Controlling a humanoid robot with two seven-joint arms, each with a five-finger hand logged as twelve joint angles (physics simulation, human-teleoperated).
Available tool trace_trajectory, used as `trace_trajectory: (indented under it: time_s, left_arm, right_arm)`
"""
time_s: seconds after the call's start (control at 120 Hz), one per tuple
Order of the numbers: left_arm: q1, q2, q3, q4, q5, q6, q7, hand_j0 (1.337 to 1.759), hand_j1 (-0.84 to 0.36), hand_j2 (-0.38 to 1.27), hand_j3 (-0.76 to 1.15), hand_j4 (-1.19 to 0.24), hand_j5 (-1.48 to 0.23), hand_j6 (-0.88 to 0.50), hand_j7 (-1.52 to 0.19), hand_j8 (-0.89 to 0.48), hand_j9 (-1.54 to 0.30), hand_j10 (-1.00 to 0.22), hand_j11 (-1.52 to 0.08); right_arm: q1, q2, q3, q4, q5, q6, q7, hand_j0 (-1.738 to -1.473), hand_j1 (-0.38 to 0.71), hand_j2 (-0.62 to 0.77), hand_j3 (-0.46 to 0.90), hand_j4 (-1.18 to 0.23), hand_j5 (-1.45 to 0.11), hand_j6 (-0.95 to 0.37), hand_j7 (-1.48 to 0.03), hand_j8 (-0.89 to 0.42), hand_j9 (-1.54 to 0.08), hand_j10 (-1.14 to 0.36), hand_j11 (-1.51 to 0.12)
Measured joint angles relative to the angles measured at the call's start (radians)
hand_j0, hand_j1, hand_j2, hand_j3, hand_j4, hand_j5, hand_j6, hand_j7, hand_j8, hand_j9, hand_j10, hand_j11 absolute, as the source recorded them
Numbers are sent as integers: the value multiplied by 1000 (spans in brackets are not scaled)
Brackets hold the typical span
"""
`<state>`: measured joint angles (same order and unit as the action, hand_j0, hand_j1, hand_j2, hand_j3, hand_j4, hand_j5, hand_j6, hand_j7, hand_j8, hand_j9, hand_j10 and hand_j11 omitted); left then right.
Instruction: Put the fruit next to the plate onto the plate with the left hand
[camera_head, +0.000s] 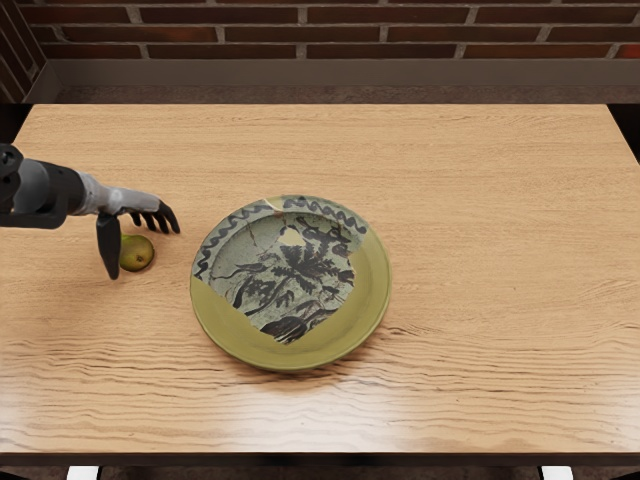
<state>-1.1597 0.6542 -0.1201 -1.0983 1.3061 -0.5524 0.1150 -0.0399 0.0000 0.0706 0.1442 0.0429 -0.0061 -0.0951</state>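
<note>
A small yellow-green fruit (137, 252) lies on the table just left of the plate (371, 288), a round olive-rimmed dish with a dark leaf pattern. My left hand (136, 228) comes in from the left edge and hovers right over the fruit. Its fingers (160, 218) are spread above the fruit's far side and its thumb (108, 246) hangs down on the fruit's left. The hand is open and holds nothing. A gap of bare wood separates the fruit from the plate's rim.
The wooden table (480, 180) spreads wide to the right and behind the plate. A brick wall (320, 30) runs along the back edge. The front edge lies near the picture's bottom.
</note>
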Motion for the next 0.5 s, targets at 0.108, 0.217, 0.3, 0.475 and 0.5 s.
trace_trajectory:
  time_s: [0.108,0.217,0.3,0.475,0.5]
  left_arm:
    - [0,1,0,-1,0,14,0,1658,11,59,0,-287,-369,-288,-369,-288,-369,-287,-369]
    - [1,4,-1,-1,-8,22,-3,1658,4,60,0,-293,-377,-294,-376,-293,-376,-292,-376]
    - [2,10,-1,-1,-17,25,-10,1658,0,61,0,-296,-381,-297,-380,-296,-380,-295,-380]
    - [10,13,-1,-2,-22,27,-25,1658,-13,63,0,-307,-395,-308,-395,-307,-395,-306,-394]
    - [13,13,-1,-2,-23,27,-26,1658,-15,63,0,-309,-397,-309,-397,-309,-397,-308,-397]
  right_arm:
    - [0,0,0,0,0,0,0,-1658,-320,-5,0,-24,-31,-24,-31,-24,-31,-24,-31]
    - [0,0,0,0,0,0,0,-1658,-320,-5,0,-24,-31,-24,-31,-24,-31,-24,-31]
    - [0,0,0,0,0,0,0,-1658,-320,-5,0,-24,-31,-24,-31,-24,-31,-24,-31]
    - [0,0,0,0,0,0,0,-1658,-320,-5,0,-24,-31,-24,-31,-24,-31,-24,-31]
    - [0,0,0,0,0,0,0,-1658,-320,-5,0,-24,-31,-24,-31,-24,-31,-24,-31]
